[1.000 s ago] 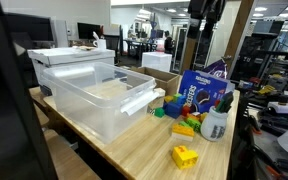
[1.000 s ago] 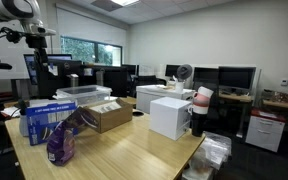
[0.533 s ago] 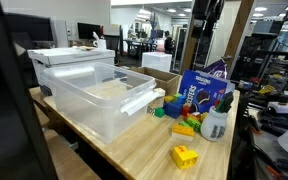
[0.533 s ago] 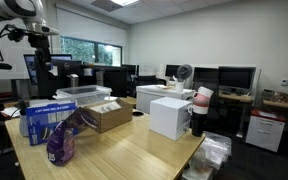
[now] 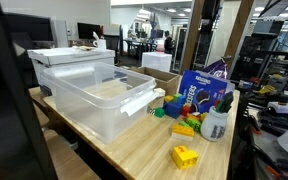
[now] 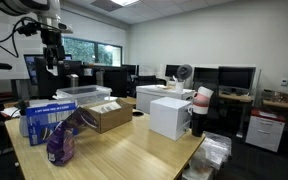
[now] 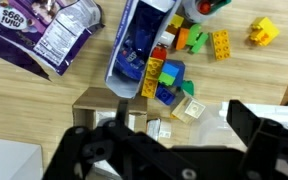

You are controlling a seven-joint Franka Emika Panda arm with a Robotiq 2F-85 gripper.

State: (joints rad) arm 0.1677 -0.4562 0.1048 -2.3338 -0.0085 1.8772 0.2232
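Gripper (image 6: pixel 51 64) hung high over the table (image 7: pixel 44 95), fingers spread wide, nothing between them. Straight below in the wrist view sat an open cardboard box (image 7: pixel 104 105). Beyond it stood a blue box (image 7: pixel 136 45), with toy blocks (image 7: pixel 172 78) heaped at its foot. Farthest lay a purple snack bag (image 7: pixel 44 35).

Bright, even ceiling light, soft shadows; wrist view w/ blurred gripper (image 7: pixel 169 150).

In the wrist view, the snack bag (image 7: pixel 44 35) lies upper left on the counter (image 7: pixel 24 100). The tall box (image 7: pixel 139 45) is top centre, with the block pile (image 7: pixel 179 62) just right of it. A lone block (image 7: pixel 264 32) lies upper right, and the cardboard box (image 7: pixel 109 105) sits below centre.
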